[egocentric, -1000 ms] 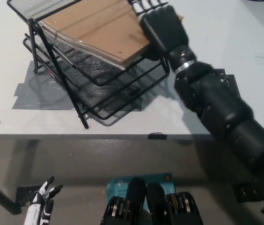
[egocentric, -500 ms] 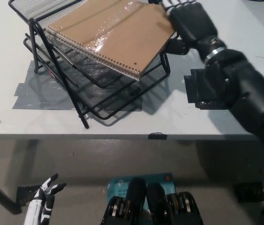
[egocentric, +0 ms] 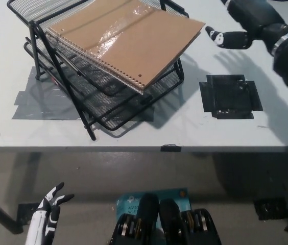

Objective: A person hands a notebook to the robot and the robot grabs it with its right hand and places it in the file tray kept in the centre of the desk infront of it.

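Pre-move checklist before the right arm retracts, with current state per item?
1. Notebook in the tray: ok, lies on the top tier.
2. Notebook seated flat: not ok, its right corner overhangs the rim.
3. Right hand released: ok, open, apart from the notebook.
4. Retract path: ok, bare desk and black tape patch below the hand.
5. Left hand out of the way: ok, open, low below the desk edge.
6. Tray square on the desk: cannot tell.

White desk (egocentric: pixel 134 130), black tape patch (egocentric: pixel 230 97), seemingly grey floor (egocentric: pixel 93 178).
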Controlling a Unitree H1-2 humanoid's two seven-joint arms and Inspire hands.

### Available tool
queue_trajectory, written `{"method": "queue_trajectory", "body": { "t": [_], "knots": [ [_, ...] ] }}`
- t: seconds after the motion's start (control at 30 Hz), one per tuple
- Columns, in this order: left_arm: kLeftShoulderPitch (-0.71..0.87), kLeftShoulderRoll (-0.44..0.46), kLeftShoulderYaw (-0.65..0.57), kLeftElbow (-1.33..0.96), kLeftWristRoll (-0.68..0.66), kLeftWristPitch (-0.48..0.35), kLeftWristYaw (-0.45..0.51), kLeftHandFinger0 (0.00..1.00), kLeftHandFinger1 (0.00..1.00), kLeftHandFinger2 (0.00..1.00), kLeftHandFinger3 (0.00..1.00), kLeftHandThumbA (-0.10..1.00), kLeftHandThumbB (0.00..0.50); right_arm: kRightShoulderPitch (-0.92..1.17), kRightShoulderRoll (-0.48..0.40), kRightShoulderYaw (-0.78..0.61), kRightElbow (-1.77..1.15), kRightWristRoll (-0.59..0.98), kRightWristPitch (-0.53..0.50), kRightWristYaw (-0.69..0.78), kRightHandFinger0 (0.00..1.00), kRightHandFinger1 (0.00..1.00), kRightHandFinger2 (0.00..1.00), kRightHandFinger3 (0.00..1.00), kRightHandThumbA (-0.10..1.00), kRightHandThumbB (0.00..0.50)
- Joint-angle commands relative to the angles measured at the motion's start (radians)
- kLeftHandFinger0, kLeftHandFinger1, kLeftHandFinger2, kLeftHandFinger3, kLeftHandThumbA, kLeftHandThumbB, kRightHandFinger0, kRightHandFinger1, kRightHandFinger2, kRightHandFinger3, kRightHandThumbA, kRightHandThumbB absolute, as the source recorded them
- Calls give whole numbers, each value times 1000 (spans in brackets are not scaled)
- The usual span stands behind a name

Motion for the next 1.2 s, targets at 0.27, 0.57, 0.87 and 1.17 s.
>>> {"method": "queue_trajectory", "body": {
  "t": [0.27, 0.57, 0.87, 1.17],
  "knots": [
    [-67, 27, 15, -40, -15, -42, -30, 885, 809, 785, 904, 1000, 320, -56, -821, -373, -1060, 1046, 350, 190, 1000, 1000, 1000, 1000, 1000, 500],
    [-61, 16, -2, -22, -72, -43, -53, 876, 924, 1000, 1000, 1000, 348, 795, -271, -616, -1343, 775, 33, -222, 1000, 1000, 1000, 1000, 1000, 457],
    [-27, 33, -29, -18, -45, -43, -84, 1000, 1000, 1000, 1000, 1000, 417, 1176, 139, -419, -1163, 636, -57, -193, 1000, 1000, 1000, 1000, 1000, 493],
    [0, 41, -57, -8, -62, -43, -126, 1000, 1000, 1000, 1000, 1000, 450, 1254, 387, -412, -766, 615, -159, -56, 1000, 1000, 1000, 1000, 1000, 446]
  ]
}}
